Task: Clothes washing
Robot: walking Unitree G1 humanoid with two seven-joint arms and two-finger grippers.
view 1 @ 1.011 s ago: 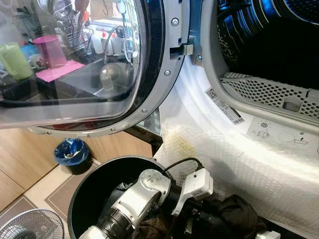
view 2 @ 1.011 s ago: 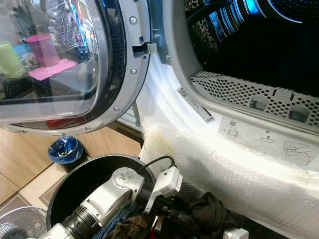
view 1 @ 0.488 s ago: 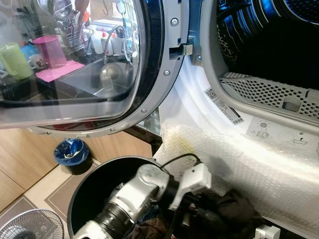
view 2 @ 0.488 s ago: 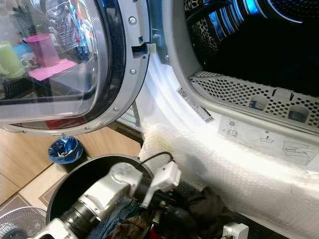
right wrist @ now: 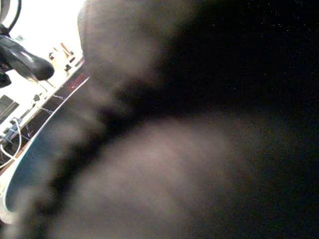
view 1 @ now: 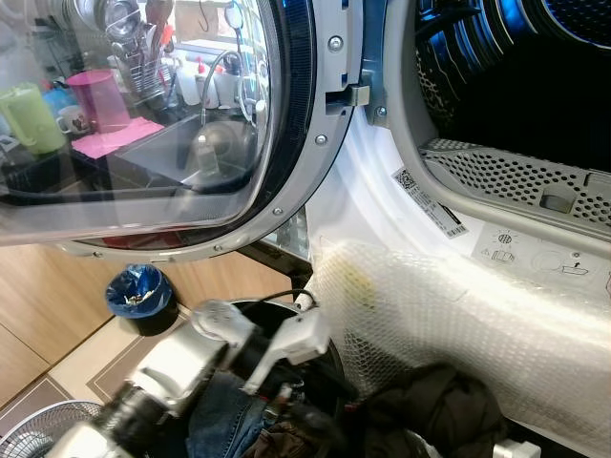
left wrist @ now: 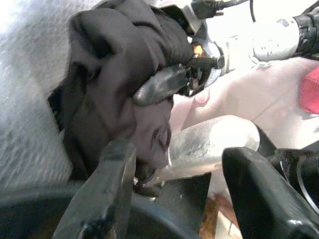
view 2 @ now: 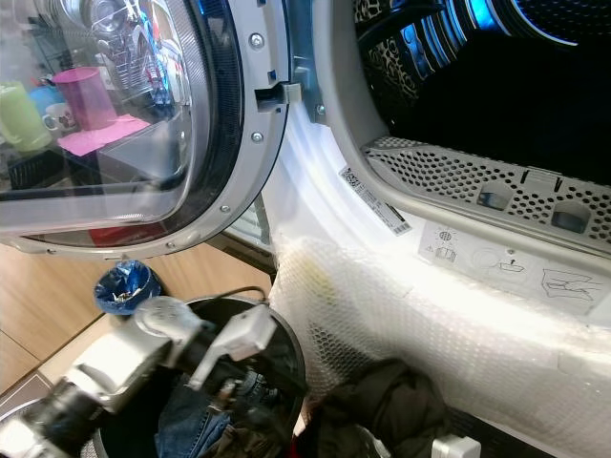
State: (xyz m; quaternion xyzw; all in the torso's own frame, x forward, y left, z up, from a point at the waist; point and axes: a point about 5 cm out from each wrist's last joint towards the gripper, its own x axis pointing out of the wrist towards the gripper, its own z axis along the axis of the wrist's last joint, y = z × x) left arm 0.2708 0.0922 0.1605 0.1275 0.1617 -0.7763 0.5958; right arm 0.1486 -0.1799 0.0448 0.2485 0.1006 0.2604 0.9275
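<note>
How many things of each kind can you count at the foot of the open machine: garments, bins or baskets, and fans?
Garments: 3 (blue jeans, brown garment, dark garment)
Bins or baskets: 2 (black basket, small bin with blue liner)
Fans: 1 (fan)
Total: 6

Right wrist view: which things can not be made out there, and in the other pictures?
- Right wrist view: dark garment pressed against the lens, blurred; right gripper's finger state hidden.
- Eye views: black basket contents under the left arm and jeans are hidden; arm motion-blurred.
- Dryer drum interior: too dark, cut by the top edge.
</note>
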